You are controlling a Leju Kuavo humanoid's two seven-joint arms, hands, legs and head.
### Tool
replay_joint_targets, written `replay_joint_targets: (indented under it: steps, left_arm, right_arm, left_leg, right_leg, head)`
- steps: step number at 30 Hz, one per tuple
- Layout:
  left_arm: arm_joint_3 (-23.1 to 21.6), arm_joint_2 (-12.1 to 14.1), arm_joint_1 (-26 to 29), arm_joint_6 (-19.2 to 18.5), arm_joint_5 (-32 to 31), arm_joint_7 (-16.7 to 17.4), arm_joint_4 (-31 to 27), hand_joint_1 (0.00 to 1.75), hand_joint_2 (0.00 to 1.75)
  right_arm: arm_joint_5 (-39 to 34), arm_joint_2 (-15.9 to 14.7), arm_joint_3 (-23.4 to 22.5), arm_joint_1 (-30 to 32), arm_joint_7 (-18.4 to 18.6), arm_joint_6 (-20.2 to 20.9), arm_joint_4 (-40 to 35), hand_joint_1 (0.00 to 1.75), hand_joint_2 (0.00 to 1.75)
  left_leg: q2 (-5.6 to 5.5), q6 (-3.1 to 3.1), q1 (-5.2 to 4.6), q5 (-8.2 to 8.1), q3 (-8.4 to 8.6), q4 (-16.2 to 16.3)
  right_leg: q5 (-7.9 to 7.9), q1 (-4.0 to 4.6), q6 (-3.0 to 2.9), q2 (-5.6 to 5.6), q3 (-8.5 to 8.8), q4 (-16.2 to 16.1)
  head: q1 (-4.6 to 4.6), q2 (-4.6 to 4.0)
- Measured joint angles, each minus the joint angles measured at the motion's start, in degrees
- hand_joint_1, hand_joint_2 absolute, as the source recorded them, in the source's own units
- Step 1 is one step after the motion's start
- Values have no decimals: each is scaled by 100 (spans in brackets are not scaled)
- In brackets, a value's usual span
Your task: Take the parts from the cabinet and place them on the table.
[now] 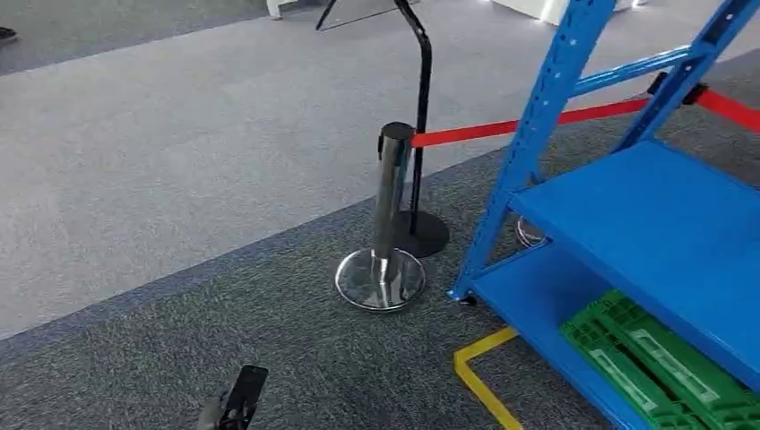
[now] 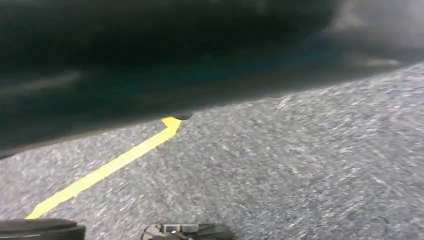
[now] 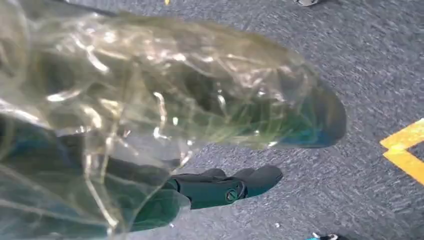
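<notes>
1. Nearest to you, in the right wrist view, the right hand (image 3: 220,187) wears a crinkled clear plastic wrapping with a dark finger inside (image 3: 165,100). The wrapping covers most of the hand, and dark fingers (image 3: 260,176) emerge beneath it. Nothing appears held.
2. The wrapped finger's long axis runs outward from the wrist, past the other fingertips, over grey carpet (image 3: 360,60).
3. In the head view, the left hand (image 1: 235,403) shows at the lower edge, cut off. Whether its fingers are spread or curled cannot be told.
4. The left wrist view is blurred; a yellow floor line (image 2: 107,167) crosses the carpet.
5. Farther out stands the blue steel shelving cabinet (image 1: 645,215), to the right, with green plastic crates (image 1: 654,358) on its lower shelf.
6. Beyond stands a chrome barrier post with red belt (image 1: 392,206). No table is visible, so you should judge that a turn is needed before placing.
</notes>
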Motion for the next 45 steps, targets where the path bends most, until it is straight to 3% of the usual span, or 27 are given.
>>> replay_joint_targets:
  steps: [3,5,6,8,10,12,13,14,18,19,20,21,23,24,26,28,29,33,34,35,36,38,39,41,43,44,45]
  left_arm:
    - [31,2,-19,7,7,-7,-2,0,0]
    - [46,2,-25,4,9,-42,-11,0,0]
    - [63,4,-14,-4,9,-66,-9,0,0]
    - [94,22,-1,-46,31,-125,-9,0,0]
    - [109,35,-9,-81,59,-168,-11,0,0]
    - [129,50,-16,-87,61,-179,-11,0,0]
    - [131,59,-16,-90,61,-179,-11,0,0]
    - [133,98,-11,-94,63,-179,-11,0,0]
    - [136,87,-33,-103,77,-197,-15,0,0]
    - [146,76,-46,-125,98,-205,-26,0,0]
    - [162,92,-61,-136,118,-216,-30,0,0]
    - [175,85,-59,-153,122,-225,-31,0,0]
    - [197,85,-24,-184,153,-229,-31,0,0]
    - [219,83,-23,-184,164,-229,-31,0,0]
    - [236,81,-33,-184,166,-229,-31,0,0]
    - [247,76,-44,-184,166,-232,-31,0,0]
    - [253,81,-46,-190,166,-232,-31,0,0]
    - [256,81,-72,-223,160,-238,-31,0,0]
    - [258,83,-82,-238,155,-238,-33,0,0]
    - [258,83,-87,-253,151,-238,-33,0,0]
    - [258,83,-85,-258,149,-238,-33,0,0]
    - [258,83,-56,-278,151,-238,-33,0,0]
    - [258,83,-53,-278,151,-238,-33,0,0]
    - [258,83,-53,-282,151,-238,-33,0,0]
    - [258,83,-54,-284,151,-238,-33,0,0]
    - [258,85,-54,-289,151,-238,-33,0,0]
    - [262,109,-47,-302,151,-234,-33,0,0]
  right_arm:
    - [-2,-4,-4,14,-2,9,0,0,0]
    - [-2,-7,-28,1,-22,15,-2,0,0]
    - [-2,-7,-33,-22,-39,31,-2,0,0]
    - [-2,-7,-35,-32,-44,28,-2,0,0]
    - [-7,-7,-44,-21,-42,28,-2,0,0]
    - [-7,-7,-59,-20,-42,28,-2,0,0]
    - [-7,0,-66,-22,-42,28,-2,0,0]
    - [-7,33,-72,-22,-42,31,0,0,0]
    - [-31,39,-87,2,-44,44,9,0,0]
    - [-39,28,-92,3,-44,39,9,0,0]
    - [-42,33,-92,-5,-44,39,9,0,0]
    - [-44,33,-92,-31,-46,39,9,0,0]
    - [-46,31,-92,-69,-48,39,9,0,0]
    - [-46,31,-94,-65,-48,39,9,0,0]
    - [-46,31,-105,-45,-48,39,9,0,0]
    - [-46,26,-120,-50,-48,39,7,0,0]
    - [-46,28,-122,-77,-48,39,7,0,0]
    - [-48,28,-129,-66,-70,39,7,0,0]
    - [-48,28,-133,-69,-74,37,7,0,0]
    - [-44,24,-138,-71,-85,26,7,0,0]
    - [-42,22,-140,-87,-87,26,7,0,0]
    - [-37,24,-140,-99,-101,31,7,0,0]
    - [-37,24,-140,-93,-101,31,7,0,0]
    - [-37,22,-140,-74,-101,31,7,0,0]
    - [-35,24,-142,-77,-101,31,7,0,0]
    - [-35,28,-142,-79,-103,31,7,0,0]
    - [-28,44,-142,-93,-103,31,7,0,0]
  left_leg:
    - [133,-75,33,-36,31,6]
    - [-294,-132,79,-340,-90,348]
    - [-438,-135,80,-647,-334,904]
    - [-498,-122,74,-944,-744,1751]
    - [-502,-59,63,-721,-786,1721]
    - [-609,72,19,-137,-437,859]
    - [-772,141,-15,79,-263,437]
    - [-1061,243,-4,29,-152,212]
    - [-919,275,-42,69,-126,52]
    - [-792,233,49,134,-75,-87]
    - [-749,255,31,150,-57,-126]
    - [-672,250,23,155,-61,-124]
    - [-474,241,7,142,-68,-109]
    - [-395,234,7,135,-71,-105]
    - [-255,203,16,113,-63,-94]
    - [-126,144,27,67,-47,-51]
    - [-75,104,-17,40,-47,-30]
    - [80,18,-15,20,-16,5]
    - [39,-38,3,-37,-22,27]
    - [-240,-76,26,-161,-59,149]
    - [-417,-88,45,-406,-197,491]
    - [-494,-96,48,-865,-628,1459]
    - [-498,-89,48,-958,-805,1818]
    - [-503,-45,47,-706,-773,1698]
    - [-623,46,41,-127,-348,761]
    - [-906,105,41,72,-155,311]
    - [-1141,166,64,38,-123,176]
  right_leg:
    - [10,12,-120,152,-28,10]
    - [36,2,-190,267,-35,3]
    - [41,8,-213,359,-44,3]
    - [46,37,-245,519,-50,5]
    - [50,76,-251,692,-37,6]
    - [54,101,-254,868,-20,5]
    - [57,100,-255,930,-19,5]
    - [74,88,-238,976,-37,4]
    - [136,38,-91,1224,-129,-27]
    - [92,49,-81,1154,-183,27]
    - [-55,89,-63,822,-268,189]
    - [-276,82,-36,600,-448,556]
    - [-679,48,13,440,-885,1493]
    - [-712,33,41,427,-986,1712]
    - [-407,7,85,386,-764,1326]
    - [51,-15,114,152,-128,214]
    - [-72,47,73,-57,-4,-9]
    - [-2,43,-103,150,-59,-8]
    - [31,2,-156,214,3,-34]
    - [35,-1,-177,267,-11,-35]
    - [49,-2,-210,322,-18,-34]
    - [61,8,-228,476,-38,-33]
    - [64,16,-232,556,-44,-31]
    - [67,31,-233,705,-38,-25]
    - [75,47,-223,883,-16,-23]
    - [80,28,-215,947,-26,-23]
    - [86,72,-178,1004,-60,16]
  head:
    - [9,0]
    - [-26,0]
    - [-26,0]
    - [-30,0]
    - [-30,0]
    - [-24,0]
    - [-24,0]
    - [0,0]
    - [-46,0]
    - [-51,0]
    - [-14,0]
    - [37,0]
    - [37,0]
    - [42,0]
    - [44,0]
    - [46,0]
    - [50,0]
    - [33,0]
    - [31,0]
    - [4,0]
    - [-9,0]
    - [-13,0]
    - [-6,0]
    - [-6,0]
    - [-6,0]
    - [-4,0]
    - [13,0]
